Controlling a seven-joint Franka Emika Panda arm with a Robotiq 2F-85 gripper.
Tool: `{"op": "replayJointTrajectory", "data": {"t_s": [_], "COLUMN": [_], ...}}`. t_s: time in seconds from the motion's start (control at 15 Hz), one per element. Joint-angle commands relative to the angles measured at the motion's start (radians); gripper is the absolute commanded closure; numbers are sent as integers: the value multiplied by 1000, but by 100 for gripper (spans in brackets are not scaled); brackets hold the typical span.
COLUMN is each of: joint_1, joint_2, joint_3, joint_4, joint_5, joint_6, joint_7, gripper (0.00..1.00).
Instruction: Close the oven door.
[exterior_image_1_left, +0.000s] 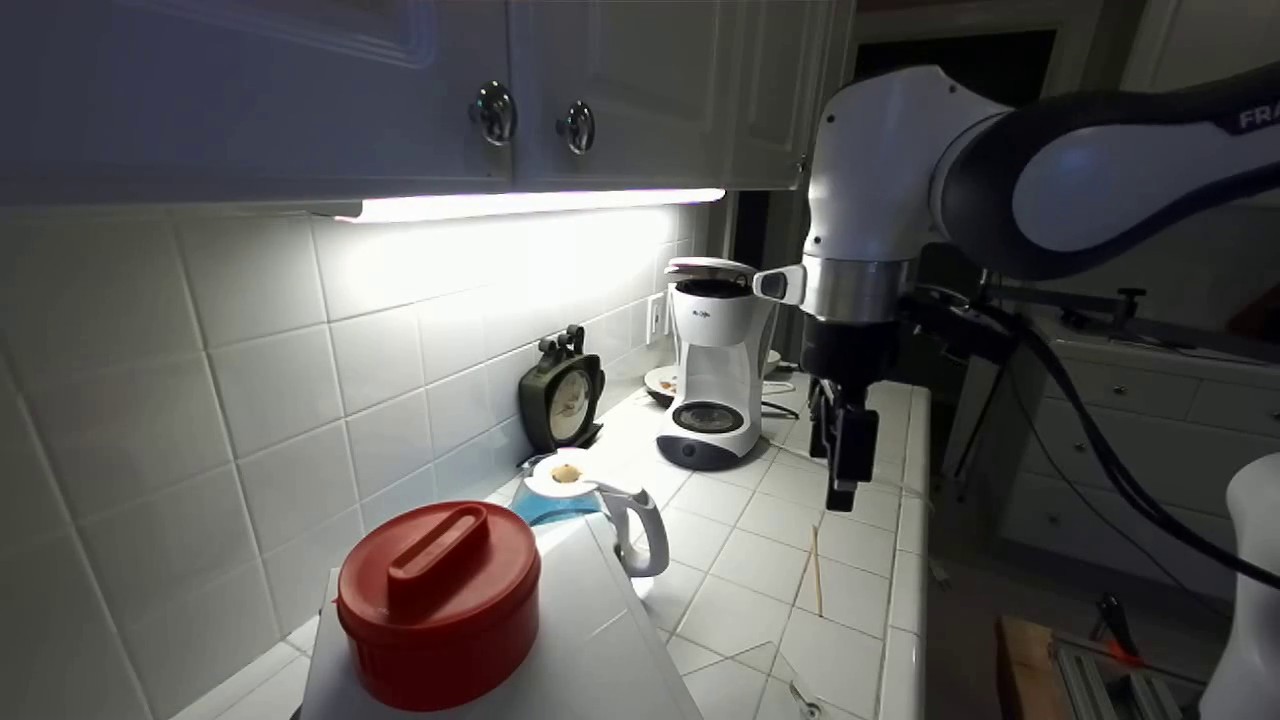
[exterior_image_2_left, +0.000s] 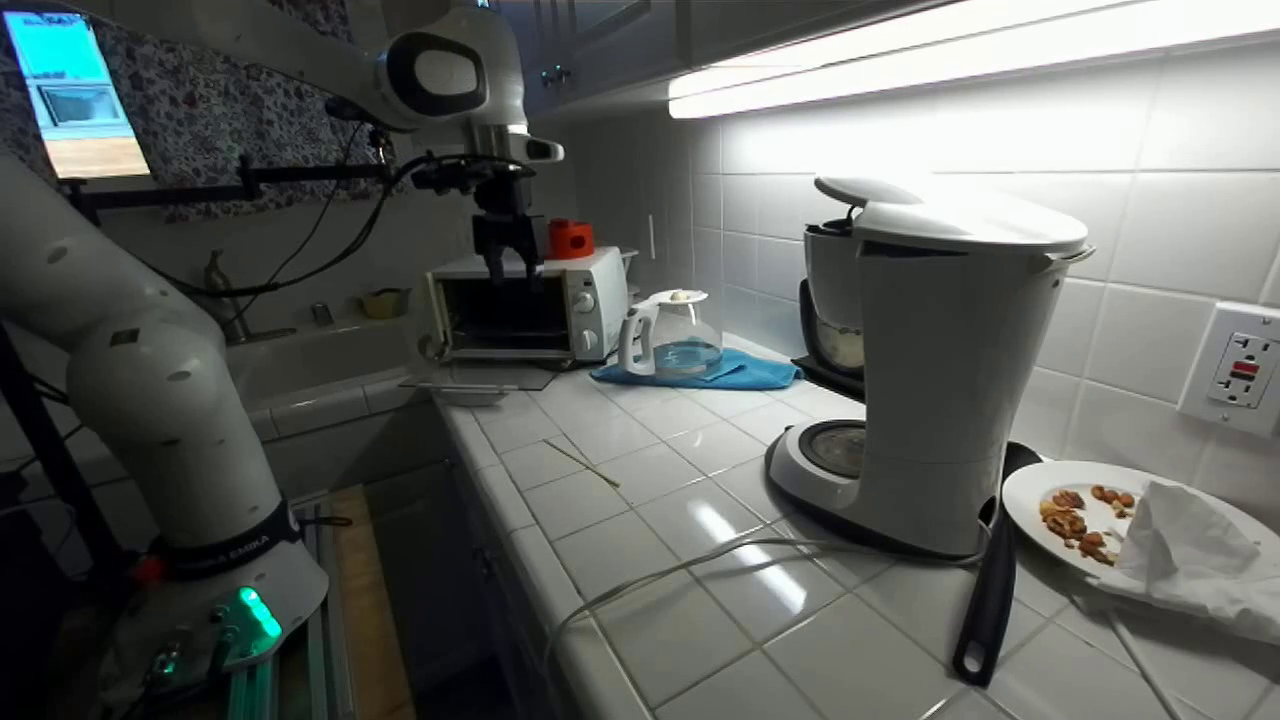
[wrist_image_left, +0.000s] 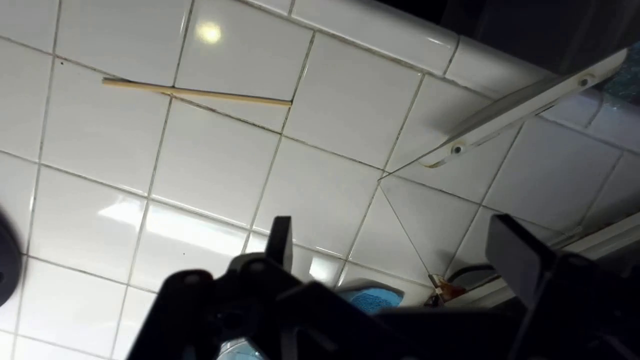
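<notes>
The gripper (wrist_image_left: 395, 235) hangs spread apart, holding nothing, and from where I stand the oven door (exterior_image_2_left: 490, 376) lies below it, toward the oven (exterior_image_2_left: 590, 320), folded down over the tabletop (exterior_image_2_left: 640, 500) (its long handle (wrist_image_left: 522, 113) lines the free edge).

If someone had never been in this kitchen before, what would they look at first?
Probably the bright red container sitting on top of the white oven, since it stands out among so much white, and the glowing light under the cabinets. Next might come the big robot arm, with its open gripper above the tiled counter. Then they might spot the glass door, open at the oven's front.
</notes>
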Motion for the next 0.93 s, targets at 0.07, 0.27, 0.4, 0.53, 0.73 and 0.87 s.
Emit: {"op": "replayJointTrajectory", "data": {"t_s": [0.07,0.27,0.4,0.53,0.73,0.87], "joint_1": [37,59,65,66,67,75], "joint_2": [35,64,74,77,76,79], "joint_3": [-58,-92,-106,-113,-115,-126], "joint_4": [-31,-27,-21,-21,-32,-37], "joint_5": [67,155,222,272,309,342], "joint_6": [121,146,128,125,145,147], "joint_7": [-162,-255,-278,-296,-334,-393], "gripper": [0,0,0,0,0,0]}}
